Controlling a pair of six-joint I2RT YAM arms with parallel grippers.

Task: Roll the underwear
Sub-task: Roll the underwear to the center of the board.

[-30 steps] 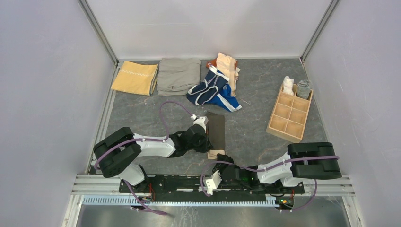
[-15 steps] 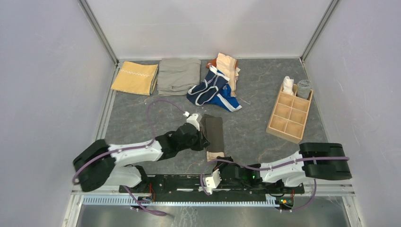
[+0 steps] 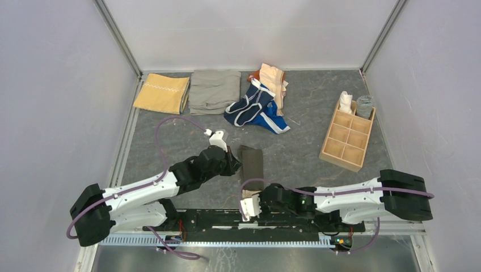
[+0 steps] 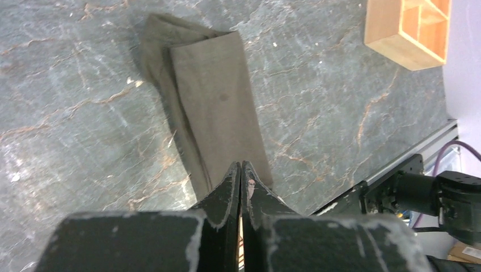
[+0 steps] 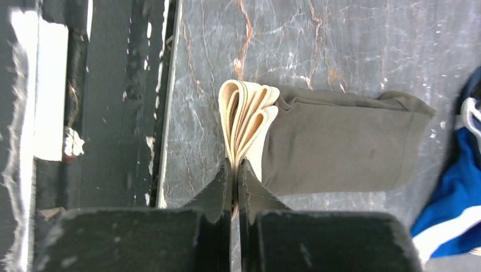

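**Marbled dark-grey tabletop (image 3: 170, 141): one folded pair, two grippers attending**

1. The dark grey-brown underwear (image 3: 252, 161) was folded into a long narrow strip. It lay flat close to the table's near edge, between the two arms. Its tan waistband (image 5: 247, 116), stacked in several layers, formed the end nearest the arm bases.
2. The right gripper (image 5: 234, 170) had its jaws pressed together, tips at the waistband's edge. Whether cloth was caught could not be told.
3. The left gripper (image 4: 241, 170) likewise had its jaws closed, tips over the strip. Any hold on cloth was not determinable.
4. The navy briefs (image 3: 249, 105), white-trimmed, were heaped with a bright blue piece (image 3: 272, 123) and a peach piece (image 3: 273, 79) at the far side, well apart from the strip.
5. A mustard-yellow cloth (image 3: 161, 93) and a grey-khaki cloth (image 3: 214, 90) lay folded side by side at far left.
6. A wooden divided tray (image 3: 340, 161) sat at right, with a white roll (image 3: 345, 102) and a grey roll (image 3: 365, 105) in its far compartments.
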